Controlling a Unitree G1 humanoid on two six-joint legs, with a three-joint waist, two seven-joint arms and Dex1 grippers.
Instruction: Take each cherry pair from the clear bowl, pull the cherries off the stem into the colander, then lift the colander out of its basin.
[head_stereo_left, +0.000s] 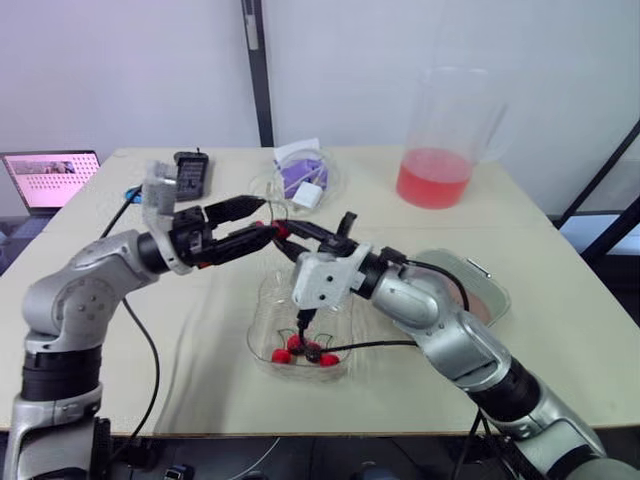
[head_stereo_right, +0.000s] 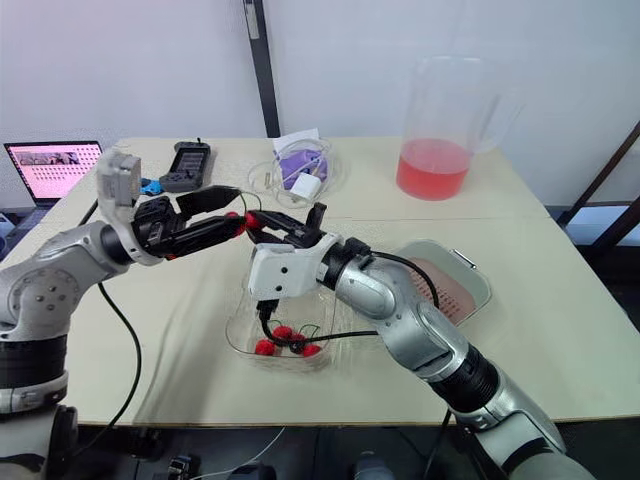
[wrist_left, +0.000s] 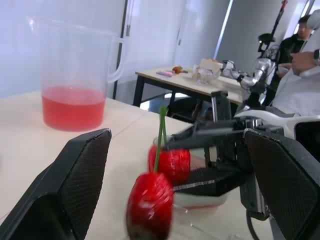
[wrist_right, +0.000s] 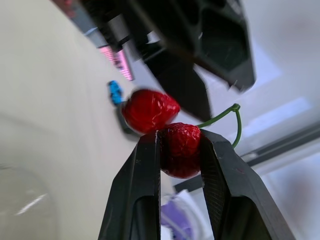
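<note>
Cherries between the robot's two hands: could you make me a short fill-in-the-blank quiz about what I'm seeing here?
1. The right hand is shut on one red ____ of a pair.
2. The left hand is ____, its fingers on either side of the other cherry.
3. More cherries lie below in the clear ____.
Missing words: cherry; open; bowl.

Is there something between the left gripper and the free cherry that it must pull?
Nothing visible. The free cherry sits between the left gripper's open jaws; the right gripper clamps the other cherry of the pair.
</note>
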